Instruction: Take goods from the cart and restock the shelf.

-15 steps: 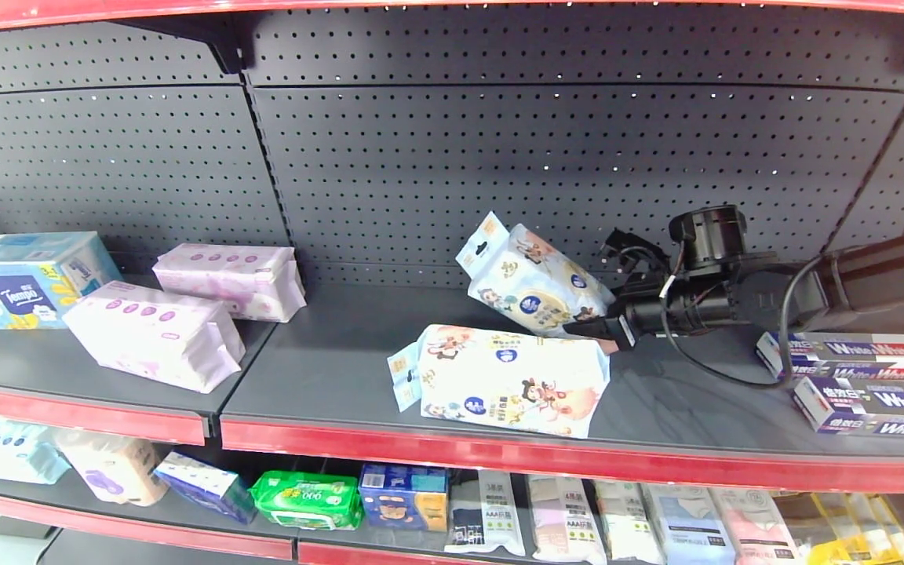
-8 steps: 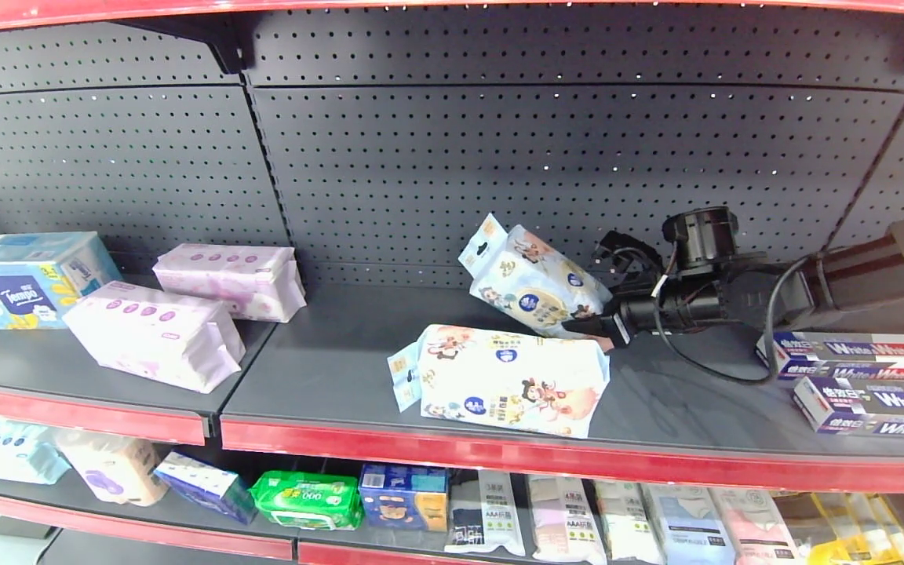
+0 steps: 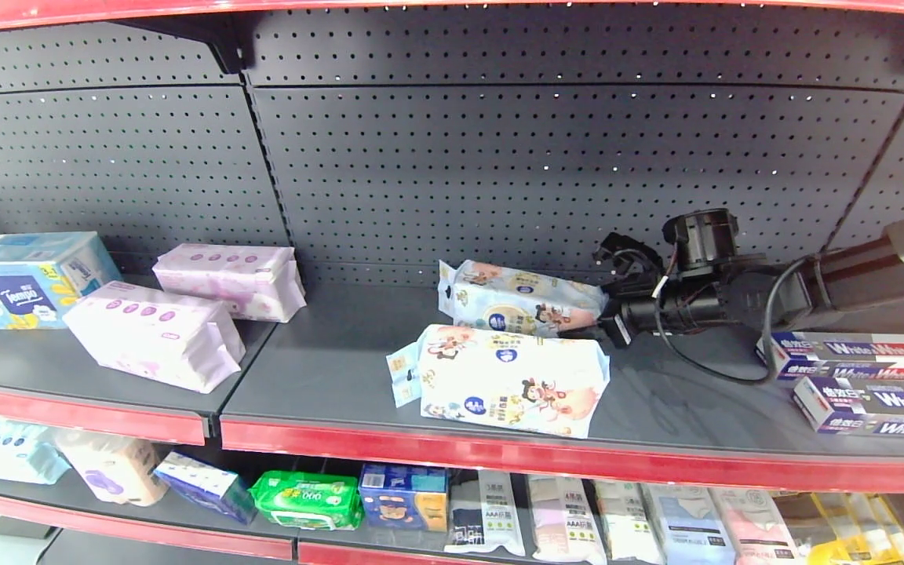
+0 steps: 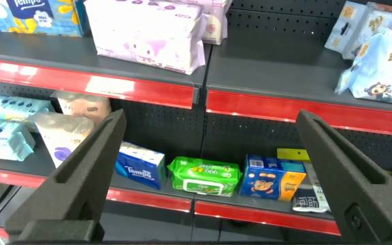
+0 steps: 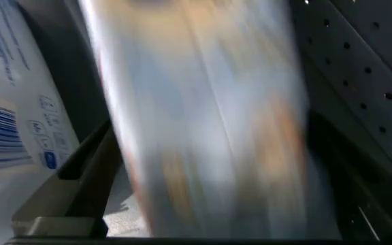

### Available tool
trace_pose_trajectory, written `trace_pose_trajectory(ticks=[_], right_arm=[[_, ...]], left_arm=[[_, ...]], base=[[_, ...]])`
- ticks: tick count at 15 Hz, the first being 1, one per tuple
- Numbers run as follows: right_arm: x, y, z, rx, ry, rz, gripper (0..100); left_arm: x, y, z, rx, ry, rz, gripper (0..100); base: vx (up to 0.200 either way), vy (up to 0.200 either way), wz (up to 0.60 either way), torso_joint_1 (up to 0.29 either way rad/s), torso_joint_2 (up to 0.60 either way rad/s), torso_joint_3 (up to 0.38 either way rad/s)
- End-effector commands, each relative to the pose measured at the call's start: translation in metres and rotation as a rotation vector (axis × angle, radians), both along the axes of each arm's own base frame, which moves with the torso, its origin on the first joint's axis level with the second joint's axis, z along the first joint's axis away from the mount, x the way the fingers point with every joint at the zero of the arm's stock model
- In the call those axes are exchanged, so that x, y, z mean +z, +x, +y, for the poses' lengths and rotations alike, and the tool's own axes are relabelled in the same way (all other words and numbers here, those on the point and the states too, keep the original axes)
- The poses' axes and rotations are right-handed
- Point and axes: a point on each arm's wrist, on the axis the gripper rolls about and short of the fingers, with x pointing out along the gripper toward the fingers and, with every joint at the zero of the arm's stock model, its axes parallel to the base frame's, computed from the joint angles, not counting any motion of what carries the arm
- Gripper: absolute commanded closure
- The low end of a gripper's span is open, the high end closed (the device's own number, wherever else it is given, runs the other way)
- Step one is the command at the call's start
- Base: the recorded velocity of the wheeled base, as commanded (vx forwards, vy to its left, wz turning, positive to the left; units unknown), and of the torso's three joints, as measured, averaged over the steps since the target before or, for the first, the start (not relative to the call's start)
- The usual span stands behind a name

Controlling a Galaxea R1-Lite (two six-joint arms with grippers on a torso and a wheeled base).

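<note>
The cartoon-printed white soft wipes pack lay flat on the dark grey metal shelf, at 12 o'clock from a matching larger pack. At its 3 o'clock end the right gripper had its jaws spread, loose around it. The left gripper was spread wide.

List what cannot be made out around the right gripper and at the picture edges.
- Tips of the right gripper: head view, its end is masked by the rear cartoon-print pack.
- That pack's print: right wrist view, smeared by blur.
- The lower toothpaste box: head view, cut by the right edge.
- A dark packet, lower shelf: left wrist view, partly behind the left gripper.
</note>
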Motion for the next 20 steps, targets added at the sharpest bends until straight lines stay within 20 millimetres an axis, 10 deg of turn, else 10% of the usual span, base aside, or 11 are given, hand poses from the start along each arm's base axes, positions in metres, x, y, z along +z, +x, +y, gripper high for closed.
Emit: trace_pose_trajectory(ticks=[1,17,18,20], right_arm=[[0.002,0.000,-0.005,-0.011,0.002,-0.004,0],[0.006,0.003,-0.009,-0.013,0.020,-0.013,0],[0.005,0.002,-0.007,-0.001,0.023,-0.011,100],[0.004,0.001,-0.004,0.006,0.022,-0.006,100]], left_arm=[[0.000,0.000,0.000,0.000,0.000,0.000,0],[0.000,0.000,0.000,0.000,0.000,0.000,0],[0.000,0.000,0.000,0.000,0.000,0.000,0],[0.000,0.000,0.000,0.000,0.000,0.000,0]], base=[[0.000,0.000,0.00,0.000,0.00,0.000],[0.000,0.000,0.00,0.000,0.00,0.000],[0.000,0.000,0.00,0.000,0.00,0.000],[0.000,0.000,0.00,0.000,0.00,0.000]])
